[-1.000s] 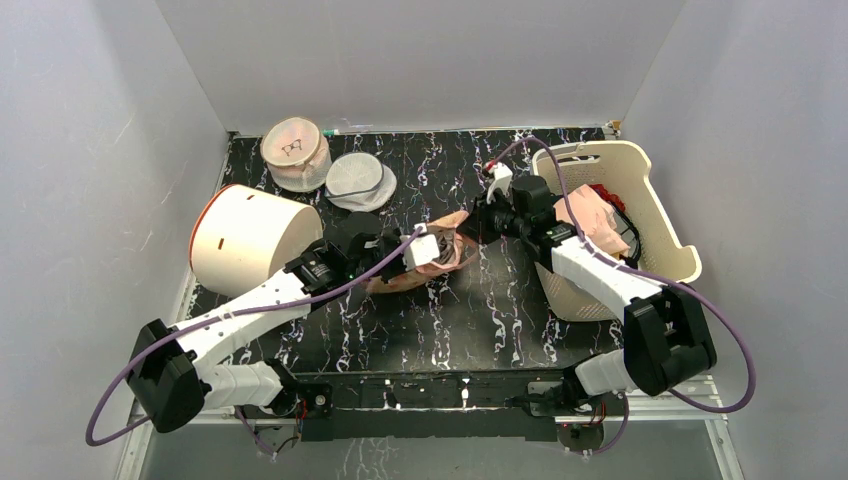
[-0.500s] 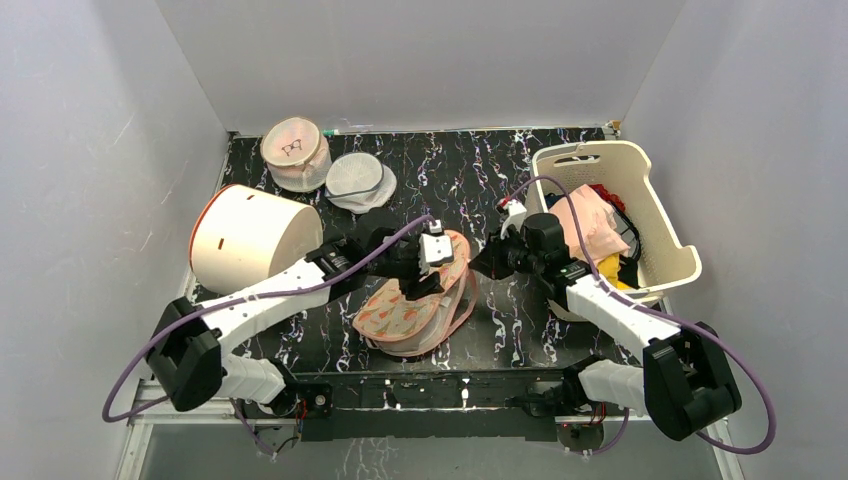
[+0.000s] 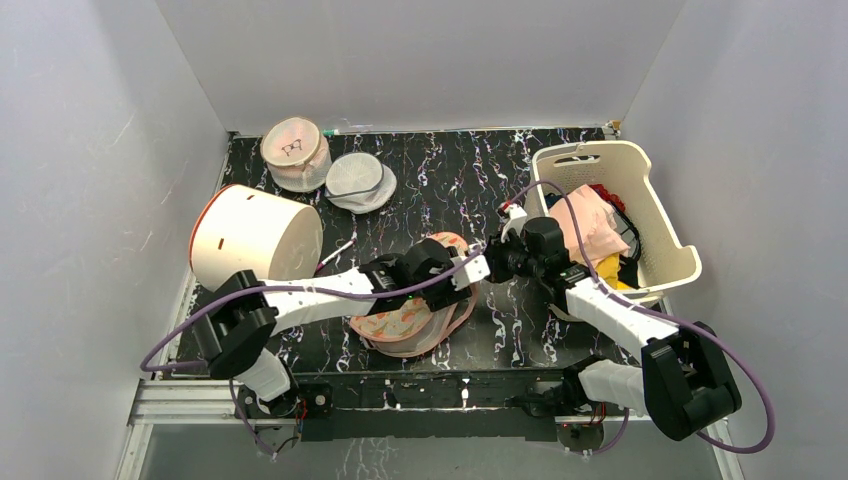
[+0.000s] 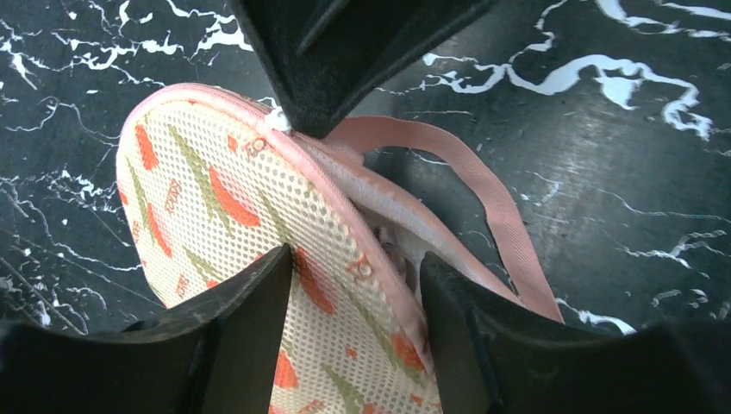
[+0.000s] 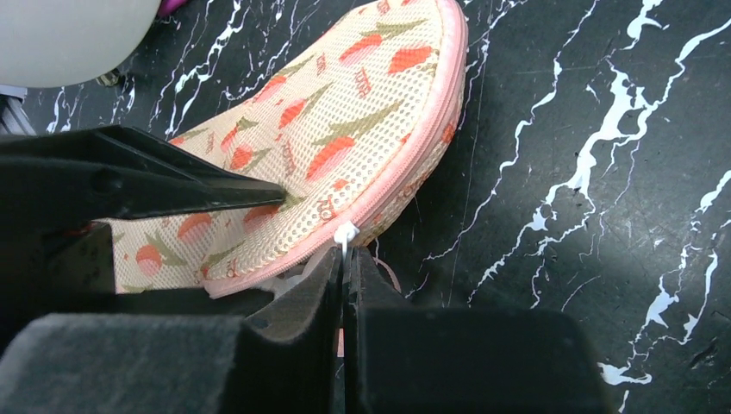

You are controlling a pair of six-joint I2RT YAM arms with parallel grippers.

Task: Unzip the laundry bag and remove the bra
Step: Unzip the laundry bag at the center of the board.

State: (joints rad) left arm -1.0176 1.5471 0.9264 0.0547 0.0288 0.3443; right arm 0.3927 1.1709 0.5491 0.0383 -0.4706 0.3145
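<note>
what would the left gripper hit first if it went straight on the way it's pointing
Most likely the laundry bag: the left gripper is open astride its pink zipped edge, though depth is unclear.

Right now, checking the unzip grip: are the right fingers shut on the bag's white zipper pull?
Yes: the right fingers meet, with the white zipper pull of the laundry bag caught at their tips.
</note>
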